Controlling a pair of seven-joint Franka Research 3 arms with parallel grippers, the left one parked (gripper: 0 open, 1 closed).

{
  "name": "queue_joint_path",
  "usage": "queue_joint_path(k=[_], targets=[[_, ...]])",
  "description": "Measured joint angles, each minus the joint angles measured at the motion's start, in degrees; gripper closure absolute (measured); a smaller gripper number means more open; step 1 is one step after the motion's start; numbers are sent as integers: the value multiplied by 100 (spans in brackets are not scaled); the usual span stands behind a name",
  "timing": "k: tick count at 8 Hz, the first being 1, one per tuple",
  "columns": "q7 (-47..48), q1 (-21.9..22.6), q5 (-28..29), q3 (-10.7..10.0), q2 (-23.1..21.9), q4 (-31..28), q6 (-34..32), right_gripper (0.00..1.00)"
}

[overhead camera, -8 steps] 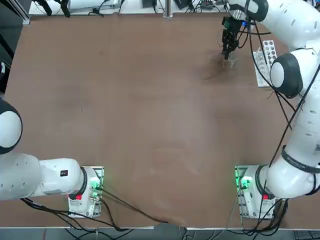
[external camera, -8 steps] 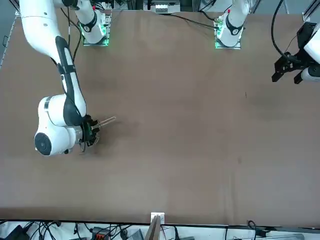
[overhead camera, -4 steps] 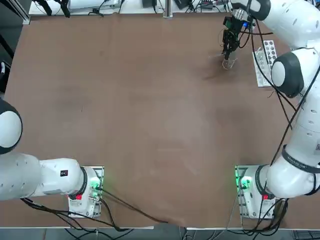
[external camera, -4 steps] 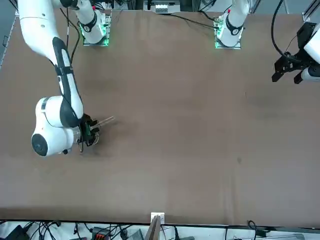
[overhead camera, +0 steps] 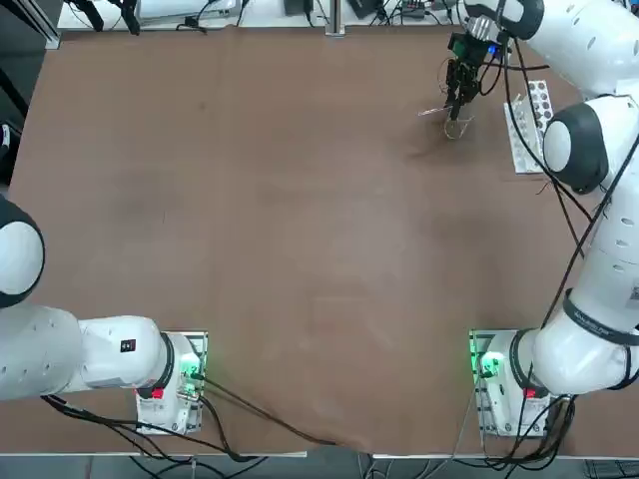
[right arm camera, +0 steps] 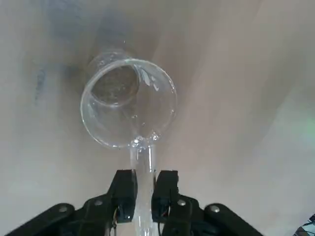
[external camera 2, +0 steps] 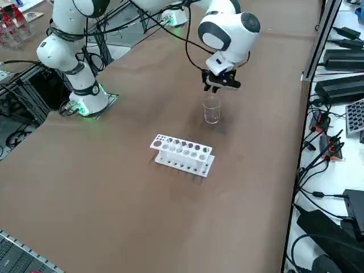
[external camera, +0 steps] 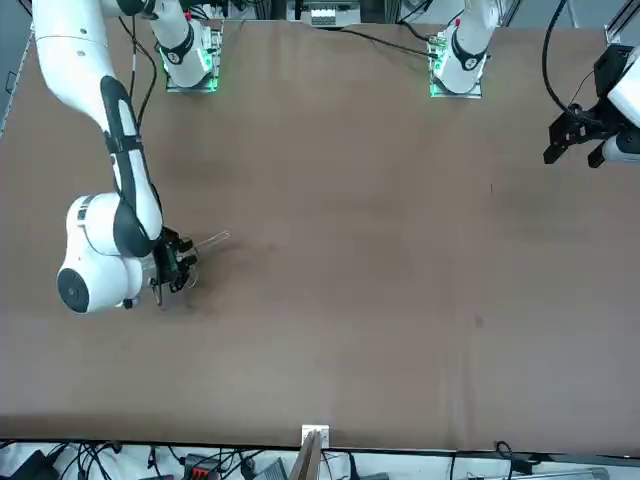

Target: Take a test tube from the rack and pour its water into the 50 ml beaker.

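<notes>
Wrist view: right claw (right arm camera: 144, 194) closed on test tube (right arm camera: 144, 189), mouth at beaker (right arm camera: 129, 104) rim

Clear glossy glass beaker (external camera 2: 211, 109); white plastic rack (external camera 2: 182, 152).

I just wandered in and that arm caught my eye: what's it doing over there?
The robot's right gripper has a slim glass test tube pinched in its fingers, with the tube's end at the rim of a small clear beaker. It seems to be pouring water across. The white rack stands nearby on the table.
</notes>
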Motion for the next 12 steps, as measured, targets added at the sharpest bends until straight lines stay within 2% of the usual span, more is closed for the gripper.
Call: queue_joint_path(k=[2, 4, 6, 8, 12], targets=[[131, 1, -28, 0, -2, 9, 4, 78], [548, 25, -438, 0, -29, 61, 3, 78], [1156, 227, -1203, 8, -94, 132, 4, 78], [1781, 620, -2077, 12, -149, 244, -134, 78], [2118, 918, -3723, -3, -224, 701, -931, 78]])
